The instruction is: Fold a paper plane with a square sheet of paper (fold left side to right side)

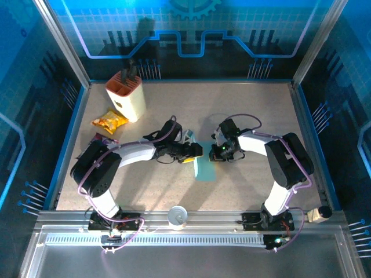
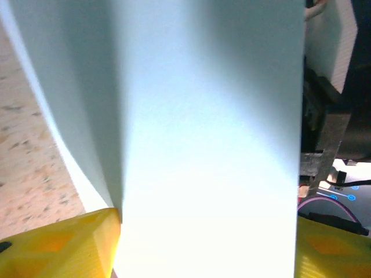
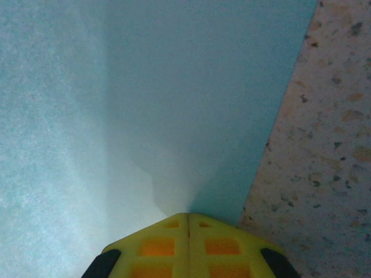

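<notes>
Square sheet of paper [image 1: 205, 168] well right of the knife block [image 1: 126, 95], nearer the arm bases; left gripper [image 2: 206, 231] jaws apart astride it, probably freeing the flap; right gripper [image 3: 188, 223] jaws together against it, probably pinning the fold.

Cream knife block [image 1: 126, 95], yellow snack packet [image 1: 109, 121] beside it, purple packet [image 1: 102, 139], speckled table [image 1: 261, 110]
</notes>
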